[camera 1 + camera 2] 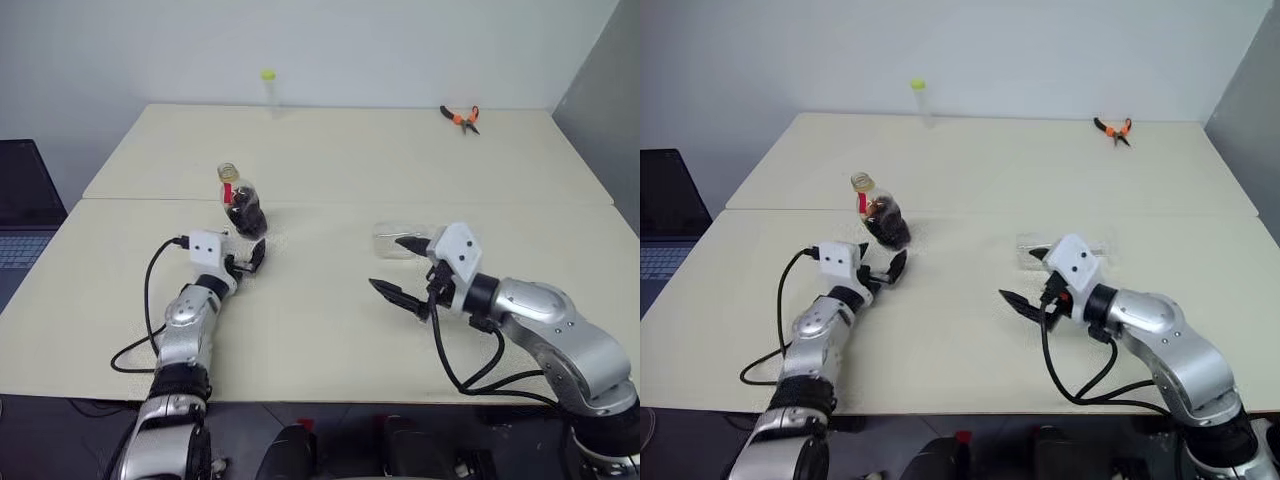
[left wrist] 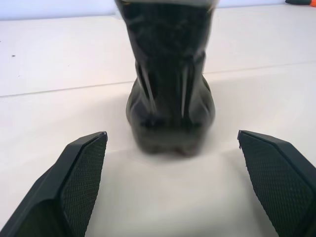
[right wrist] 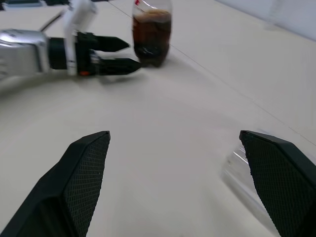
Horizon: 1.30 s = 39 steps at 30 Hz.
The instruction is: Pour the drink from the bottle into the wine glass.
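Your bottle [image 1: 243, 203] stands upright on the bench [image 1: 330, 160], cap off, just ahead of the spread left gripper [image 1: 246, 262]. It's thin, squashy plastic and fairly full, so grab the fat lower body gently. Right gripper [image 1: 405, 270] is spread too, beside the clear wine glass [image 1: 395, 241], which is fragile.

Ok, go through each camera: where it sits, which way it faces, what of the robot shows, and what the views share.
Left eye, head: forward and down over the table; both arms, bottle, left gripper, right gripper.
Right eye, head: same scene, both arms.
Left wrist: along its open fingers at the bottle, apart from them.
Right wrist: along its open fingers across the table; shows the left gripper.
Shared: the bottle.
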Each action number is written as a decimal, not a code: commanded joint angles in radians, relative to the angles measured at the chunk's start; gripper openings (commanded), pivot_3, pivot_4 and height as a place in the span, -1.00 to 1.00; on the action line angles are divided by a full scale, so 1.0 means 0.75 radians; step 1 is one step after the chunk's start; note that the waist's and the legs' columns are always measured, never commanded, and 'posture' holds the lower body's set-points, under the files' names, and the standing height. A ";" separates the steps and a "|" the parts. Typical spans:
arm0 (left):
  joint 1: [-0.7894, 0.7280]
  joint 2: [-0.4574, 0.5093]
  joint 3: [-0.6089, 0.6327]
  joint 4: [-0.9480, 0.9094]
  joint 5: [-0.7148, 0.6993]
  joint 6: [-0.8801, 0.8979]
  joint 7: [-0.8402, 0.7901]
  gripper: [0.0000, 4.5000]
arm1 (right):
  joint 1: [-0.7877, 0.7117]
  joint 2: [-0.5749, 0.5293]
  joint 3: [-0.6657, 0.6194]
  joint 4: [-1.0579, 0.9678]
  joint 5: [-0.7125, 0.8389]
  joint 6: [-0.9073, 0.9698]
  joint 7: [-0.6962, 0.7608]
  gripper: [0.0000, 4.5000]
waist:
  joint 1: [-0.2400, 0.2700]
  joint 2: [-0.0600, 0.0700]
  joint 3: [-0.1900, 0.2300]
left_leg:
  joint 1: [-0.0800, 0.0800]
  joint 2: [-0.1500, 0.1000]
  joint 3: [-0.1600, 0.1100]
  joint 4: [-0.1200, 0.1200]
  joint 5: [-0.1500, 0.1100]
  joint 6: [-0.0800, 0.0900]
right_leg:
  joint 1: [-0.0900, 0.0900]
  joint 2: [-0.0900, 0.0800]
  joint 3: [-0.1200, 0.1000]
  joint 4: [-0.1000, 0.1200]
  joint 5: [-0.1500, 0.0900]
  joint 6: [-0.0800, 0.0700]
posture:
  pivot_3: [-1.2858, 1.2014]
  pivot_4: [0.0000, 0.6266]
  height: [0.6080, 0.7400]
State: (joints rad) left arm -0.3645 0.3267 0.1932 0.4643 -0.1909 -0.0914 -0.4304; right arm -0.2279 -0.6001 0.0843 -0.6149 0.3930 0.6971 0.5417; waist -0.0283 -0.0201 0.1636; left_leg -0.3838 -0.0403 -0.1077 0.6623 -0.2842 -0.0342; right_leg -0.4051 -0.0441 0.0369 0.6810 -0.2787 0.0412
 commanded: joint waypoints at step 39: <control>-0.039 0.155 -0.299 -0.574 -0.170 0.266 -0.663 1.00 | -0.350 0.145 0.455 1.251 -1.767 -0.627 -0.755 0.27 | -0.010 -0.001 -0.002 | 0.004 0.002 0.010 0.000 0.001 -0.002 | 0.001 0.008 0.004 0.001 0.000 -0.001 | 0.03 -0.52 1.00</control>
State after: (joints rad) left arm -0.3805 0.4425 -0.0402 0.0492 -0.3179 0.1285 -0.9310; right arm -0.4903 -0.4992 0.4208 0.3064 -0.9211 0.2196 -0.0106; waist -0.0355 -0.0212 0.1623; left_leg -0.3806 -0.0385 -0.1004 0.6620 -0.2834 -0.0357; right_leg -0.4045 -0.0380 0.0401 0.6814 -0.2785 0.0406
